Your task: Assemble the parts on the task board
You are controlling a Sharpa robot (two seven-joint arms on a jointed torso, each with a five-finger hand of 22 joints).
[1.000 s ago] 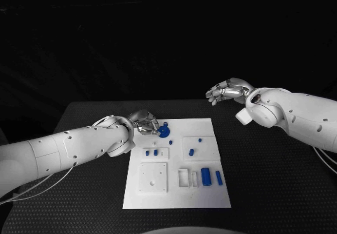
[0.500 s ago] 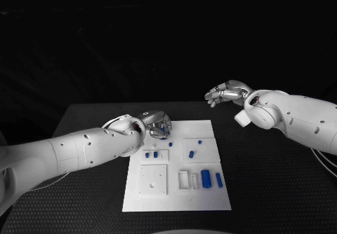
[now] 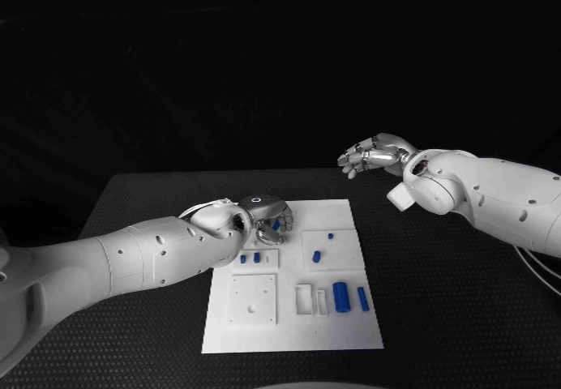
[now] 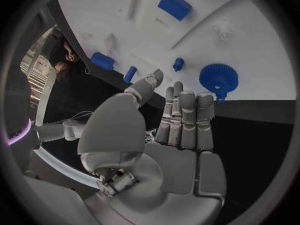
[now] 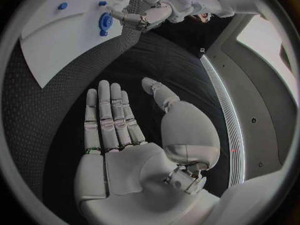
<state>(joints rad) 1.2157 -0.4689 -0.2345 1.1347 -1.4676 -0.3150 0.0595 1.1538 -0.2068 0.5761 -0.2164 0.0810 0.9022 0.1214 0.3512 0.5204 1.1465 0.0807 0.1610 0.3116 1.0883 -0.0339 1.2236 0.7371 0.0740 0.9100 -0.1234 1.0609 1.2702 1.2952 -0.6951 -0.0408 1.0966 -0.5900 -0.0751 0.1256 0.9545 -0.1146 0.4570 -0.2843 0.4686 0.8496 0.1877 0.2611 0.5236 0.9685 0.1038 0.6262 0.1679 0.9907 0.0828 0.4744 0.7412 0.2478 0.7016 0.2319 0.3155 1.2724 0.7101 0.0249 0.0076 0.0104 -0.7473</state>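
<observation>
While above the task board [image 3: 339, 324], left robot hand [image 3: 271, 220] empty.

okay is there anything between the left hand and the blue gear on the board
Nothing visible stands between them. In the left wrist view the left hand is open, and the gap from its fingertips to the blue gear on the task board is clear. A small blue peg stands off to one side.

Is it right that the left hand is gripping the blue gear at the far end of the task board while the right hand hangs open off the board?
Not quite. In the left wrist view the left hand is open, fingers straight, and the blue gear lies free on the task board beyond its fingertips. The right hand is indeed open, off the board.
</observation>
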